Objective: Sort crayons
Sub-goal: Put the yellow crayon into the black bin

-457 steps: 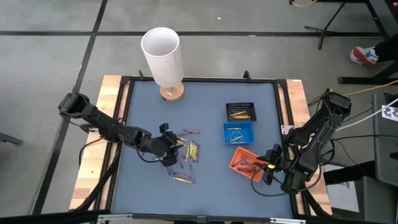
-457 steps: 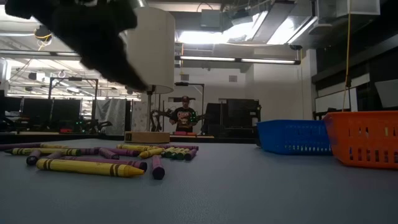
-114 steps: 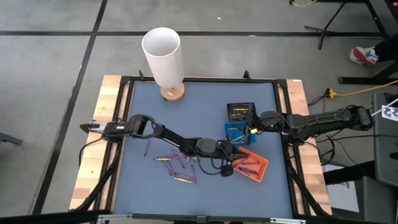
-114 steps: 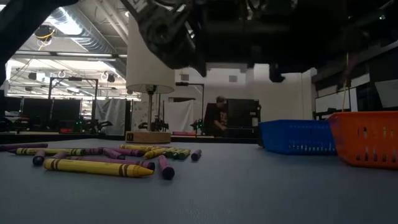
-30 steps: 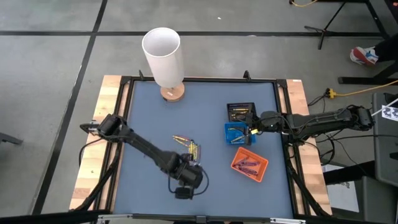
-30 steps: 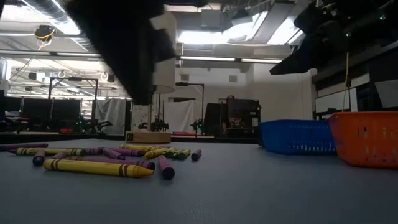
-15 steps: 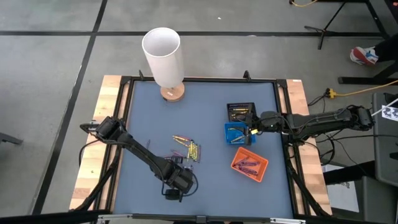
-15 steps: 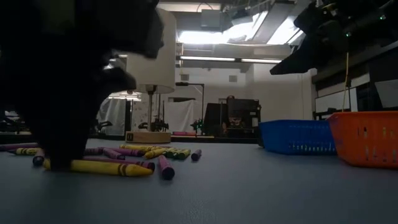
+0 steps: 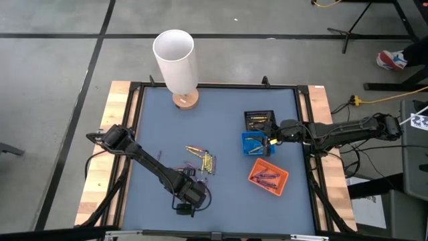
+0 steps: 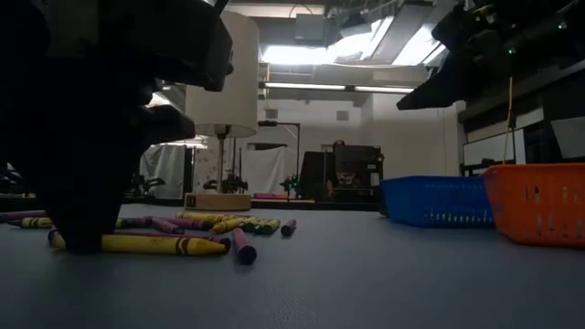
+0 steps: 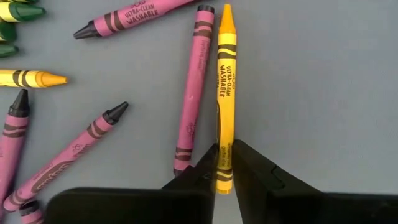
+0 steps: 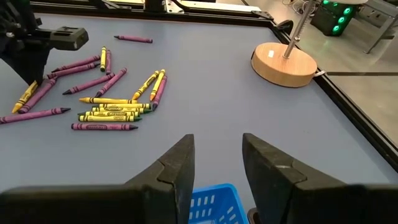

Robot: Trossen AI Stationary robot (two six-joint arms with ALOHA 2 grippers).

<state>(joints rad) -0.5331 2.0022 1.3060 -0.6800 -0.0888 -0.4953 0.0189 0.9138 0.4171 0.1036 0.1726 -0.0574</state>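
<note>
We see the left gripper (image 11: 224,163) low at the near left of the grey-blue table (image 9: 227,114), its fingers closed around the end of a thin yellow wax crayon (image 11: 224,93). A purple crayon (image 11: 194,87) lies touching beside it. The right gripper (image 12: 217,163) hangs open over the blue plastic tray (image 9: 257,144).

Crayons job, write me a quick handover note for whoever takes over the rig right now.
Left gripper: down at the table's near side, fingers around the end of a yellow crayon lying beside a purple crayon; not lifted.
Right gripper: open, holding nothing, above the blue tray.
Done: some yellow crayons in the black tray and blue tray, purple ones in the orange tray.
Left: the loose pile of yellow and purple crayons on the table's left half.
</note>
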